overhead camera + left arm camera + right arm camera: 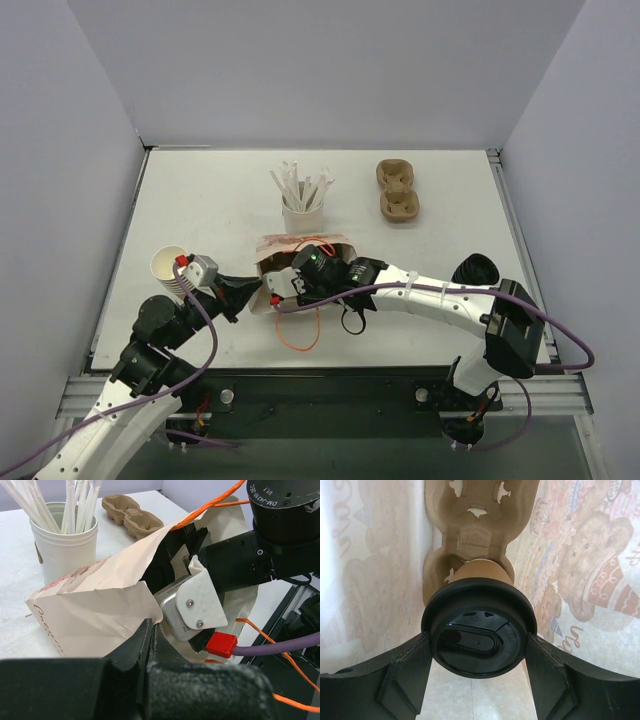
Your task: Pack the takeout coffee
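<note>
The takeout coffee (480, 575) is inside the paper bag (300, 246), which stands near the middle of the table (200, 200) with its mouth facing up. It is a small brown kraft cup capped with a round black lid (478, 642). The lid has a thick raised rim, an oval sip tab and faint embossed lettering. The cup's far end sits at a pocket of a pulp carrier (475, 525) that lies deeper in the bag.

The right gripper (479, 652) reaches into the bag. Its 2 fingers (405, 675) stand fairly wide and press against opposite sides of the lid's rim, holding the coffee.

The left gripper (150, 630) is at the bag's left near corner, its jaws pinched tight on the paper edge.

The bag's walls carry a teddy-bear print in pale brown and pink.
</note>
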Motion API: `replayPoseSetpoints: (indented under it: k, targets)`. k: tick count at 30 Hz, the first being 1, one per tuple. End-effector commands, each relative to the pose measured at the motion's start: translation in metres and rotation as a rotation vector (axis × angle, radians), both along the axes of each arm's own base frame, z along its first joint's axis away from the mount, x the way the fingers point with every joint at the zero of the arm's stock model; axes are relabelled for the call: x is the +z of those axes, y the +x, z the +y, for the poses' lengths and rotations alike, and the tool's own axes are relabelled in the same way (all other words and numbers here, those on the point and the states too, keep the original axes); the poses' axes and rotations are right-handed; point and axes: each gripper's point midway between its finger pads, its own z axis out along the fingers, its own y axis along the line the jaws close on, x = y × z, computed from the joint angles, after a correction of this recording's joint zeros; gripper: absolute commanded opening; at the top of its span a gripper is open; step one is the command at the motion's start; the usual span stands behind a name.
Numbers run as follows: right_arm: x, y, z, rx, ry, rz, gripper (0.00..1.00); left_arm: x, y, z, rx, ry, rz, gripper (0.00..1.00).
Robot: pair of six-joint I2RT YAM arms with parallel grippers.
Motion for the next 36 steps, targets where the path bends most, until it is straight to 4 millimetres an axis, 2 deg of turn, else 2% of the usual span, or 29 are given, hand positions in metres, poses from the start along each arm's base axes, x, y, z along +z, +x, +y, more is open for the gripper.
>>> replayPoseSetpoints:
  k: [1, 8, 13, 19, 32, 36]
  targets:
    - [0.004, 0.002, -0.018, -0.039, -0.044, -0.022, 0.46, 0.007, -0.001, -0.001, -0.013, 0.016, -0.026, 0.00]
    - [-0.003, -0.002, -0.018, -0.028, -0.033, 0.005, 0.46, 0.011, 0.001, -0.001, -0.010, 0.011, -0.028, 0.00]
    - [0.005, 0.000, -0.016, -0.051, 0.007, -0.004, 0.46, 0.012, 0.002, 0.001, 0.008, 0.003, -0.021, 0.00]
    - [-0.004, -0.001, -0.022, -0.040, -0.009, 0.006, 0.46, 0.013, 0.003, 0.002, 0.015, 0.003, -0.023, 0.00]
    - [-0.010, 0.009, -0.009, -0.017, 0.008, -0.009, 0.46, 0.015, 0.002, 0.001, 0.011, -0.009, -0.011, 0.00]
    - [-0.016, 0.011, -0.012, -0.021, -0.005, -0.004, 0.45, 0.014, 0.002, 0.002, 0.018, -0.019, -0.007, 0.00]
